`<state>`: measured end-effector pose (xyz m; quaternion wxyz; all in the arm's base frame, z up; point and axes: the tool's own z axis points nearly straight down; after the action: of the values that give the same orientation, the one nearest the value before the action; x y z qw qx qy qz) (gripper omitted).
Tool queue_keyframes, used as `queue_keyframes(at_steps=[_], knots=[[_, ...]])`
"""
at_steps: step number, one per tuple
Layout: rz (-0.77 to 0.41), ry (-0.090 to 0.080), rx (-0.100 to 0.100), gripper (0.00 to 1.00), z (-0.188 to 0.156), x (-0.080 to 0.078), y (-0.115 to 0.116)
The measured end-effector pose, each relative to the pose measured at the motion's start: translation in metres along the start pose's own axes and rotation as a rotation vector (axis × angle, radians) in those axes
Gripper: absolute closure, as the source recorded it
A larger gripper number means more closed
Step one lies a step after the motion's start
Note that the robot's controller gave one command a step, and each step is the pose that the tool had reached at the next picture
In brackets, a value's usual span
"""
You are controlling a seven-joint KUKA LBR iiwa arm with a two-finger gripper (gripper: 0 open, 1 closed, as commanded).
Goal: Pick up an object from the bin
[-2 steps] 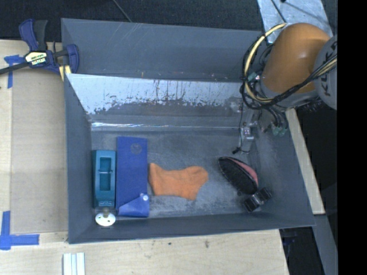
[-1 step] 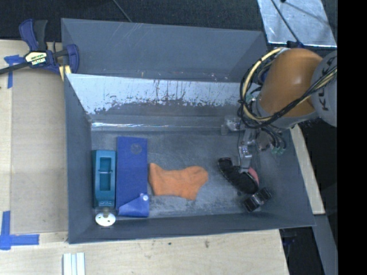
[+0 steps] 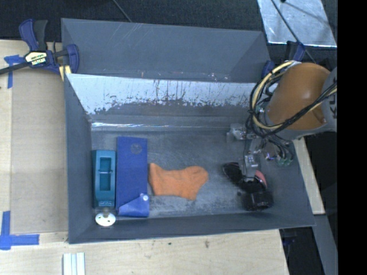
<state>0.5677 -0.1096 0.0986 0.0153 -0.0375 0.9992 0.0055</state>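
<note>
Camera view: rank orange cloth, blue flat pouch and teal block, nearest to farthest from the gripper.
1. Orange cloth, bin's middle, left of the gripper.
2. Blue flat pouch, further left.
3. Teal block, at the far left.

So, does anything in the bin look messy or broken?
Only small things: the orange cloth lies crumpled in the middle of the floor, and the blue pad beside it seems folded over at its bottom corner. Nothing looks spilled or broken.

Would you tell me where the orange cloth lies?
The orange cloth lies in the bin, centre, against the blue pouch on its left, apart from the gripper at right.
</note>
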Motion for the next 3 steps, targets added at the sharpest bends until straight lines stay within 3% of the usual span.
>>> queue_keyframes(at_steps=[1, 2, 3], knots=[[-0.005, 0.001, 0.008, 0.0, 0.001, -0.001, -0.002], [-0.015, 0.014, 0.012, 0.0, 0.019, -0.041, 0.009], [0.038, 0.025, 0.011, 0.0, 0.028, -0.019, 0.069]])
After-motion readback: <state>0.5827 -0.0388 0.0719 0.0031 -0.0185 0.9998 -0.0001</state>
